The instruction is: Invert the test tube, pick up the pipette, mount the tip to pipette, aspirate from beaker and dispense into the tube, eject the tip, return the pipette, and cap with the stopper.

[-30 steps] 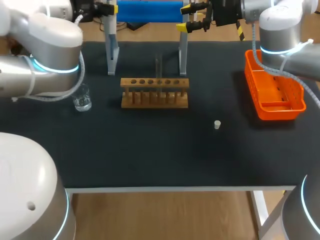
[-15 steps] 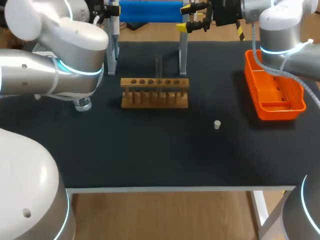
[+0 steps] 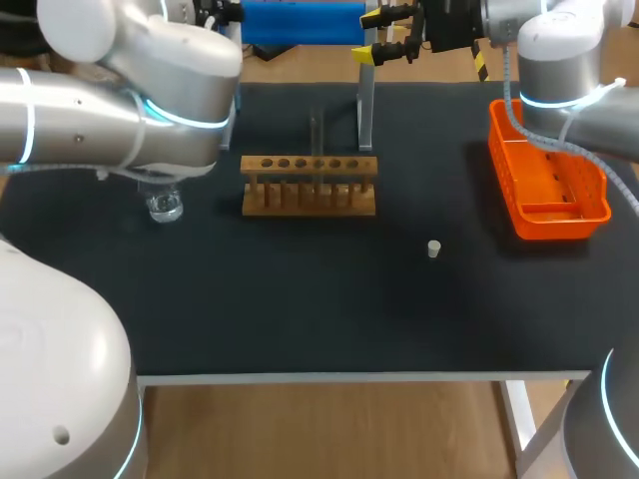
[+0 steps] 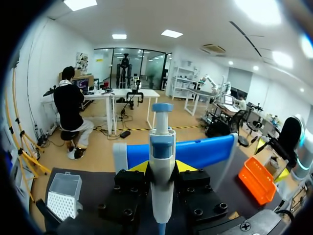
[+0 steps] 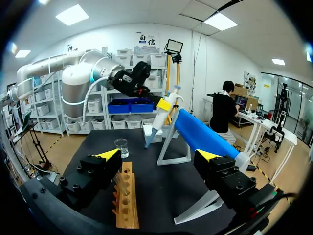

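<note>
Black matting covers the table [image 3: 300,319], and I am working from its near edge across. My left arm [image 3: 120,100] comes in over the far left corner. Its left gripper [image 4: 161,166] is clamped on the pipette [image 4: 161,142], one yellow tip on each side of the body, holding it upright in front of the blue stand [image 4: 205,152] on the far edge. A tip box [image 4: 62,196] sits on the table beside the stand, on the side away from the basket.

Under that arm, near the left edge, stands the beaker [image 3: 165,207]. The wooden rack [image 3: 310,185] sits mid-table toward the far edge, with the test tube [image 3: 316,130] upright in it; I cannot tell which way its mouth faces. The stopper [image 3: 433,248] lies alone right of the middle, well apart from the rack. My right gripper [image 3: 389,35] hangs at the far edge by the stand's right post, fingers spread wide and holding nothing. The orange basket [image 3: 584,215] lies along the right edge.

I judge the pipette pick-up to be the step in hand. Handing the pipette over to my open right gripper comes next, then mounting the tip: carry the pipette over the tip box, line its nozzle squarely over one tip, and press straight down.
</note>
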Controlling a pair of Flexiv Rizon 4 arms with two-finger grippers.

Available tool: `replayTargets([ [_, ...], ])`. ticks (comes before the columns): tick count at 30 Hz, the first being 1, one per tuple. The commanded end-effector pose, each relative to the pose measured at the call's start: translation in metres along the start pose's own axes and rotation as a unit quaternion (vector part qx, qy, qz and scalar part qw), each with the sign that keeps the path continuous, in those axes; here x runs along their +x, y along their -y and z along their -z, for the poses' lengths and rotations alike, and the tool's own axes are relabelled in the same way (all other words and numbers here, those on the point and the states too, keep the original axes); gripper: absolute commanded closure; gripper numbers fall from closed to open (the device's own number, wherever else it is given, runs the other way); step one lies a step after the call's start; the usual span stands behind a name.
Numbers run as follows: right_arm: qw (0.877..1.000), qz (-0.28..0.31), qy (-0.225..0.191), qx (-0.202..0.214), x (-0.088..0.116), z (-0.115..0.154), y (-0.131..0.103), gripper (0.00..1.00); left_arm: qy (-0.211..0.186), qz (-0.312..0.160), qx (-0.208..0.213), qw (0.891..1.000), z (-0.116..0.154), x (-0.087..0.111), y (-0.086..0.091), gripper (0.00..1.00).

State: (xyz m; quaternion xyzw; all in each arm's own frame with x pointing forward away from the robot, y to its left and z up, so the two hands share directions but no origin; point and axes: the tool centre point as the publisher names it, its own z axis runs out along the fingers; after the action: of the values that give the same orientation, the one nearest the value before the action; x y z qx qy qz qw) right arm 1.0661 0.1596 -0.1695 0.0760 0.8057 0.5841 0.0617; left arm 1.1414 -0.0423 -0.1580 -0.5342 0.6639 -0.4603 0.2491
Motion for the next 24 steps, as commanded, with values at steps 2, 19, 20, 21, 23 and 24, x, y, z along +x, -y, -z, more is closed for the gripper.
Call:
replayTargets([
  [2,1.0,0.0,-0.002,0.001,-0.001,0.001,0.0,0.0,0.002,0.002,0.004,1.0,-0.012,0.0,0.001,1.0],
  [19,1.0,0.0,-0.002,0.001,-0.001,0.001,0.0,0.0,0.014,0.02,-0.021,0.999,-0.026,-0.007,-0.011,1.0],
  [20,1.0,0.0,-0.002,0.001,-0.001,0.001,0.0,0.0,0.014,0.021,-0.022,0.999,-0.027,-0.007,-0.012,1.0],
  [21,1.0,0.0,-0.002,0.001,-0.001,0.001,0.0,0.0,0.014,0.022,-0.023,0.999,-0.027,-0.008,-0.012,1.0],
  [23,1.0,0.0,-0.002,0.001,-0.001,0.001,0.0,0.0,0.015,0.023,-0.025,0.999,-0.028,-0.008,-0.013,1.0],
  [24,1.0,0.0,-0.002,0.001,-0.001,0.001,0.0,0.0,0.015,0.024,-0.026,0.999,-0.028,-0.009,-0.014,1.0],
])
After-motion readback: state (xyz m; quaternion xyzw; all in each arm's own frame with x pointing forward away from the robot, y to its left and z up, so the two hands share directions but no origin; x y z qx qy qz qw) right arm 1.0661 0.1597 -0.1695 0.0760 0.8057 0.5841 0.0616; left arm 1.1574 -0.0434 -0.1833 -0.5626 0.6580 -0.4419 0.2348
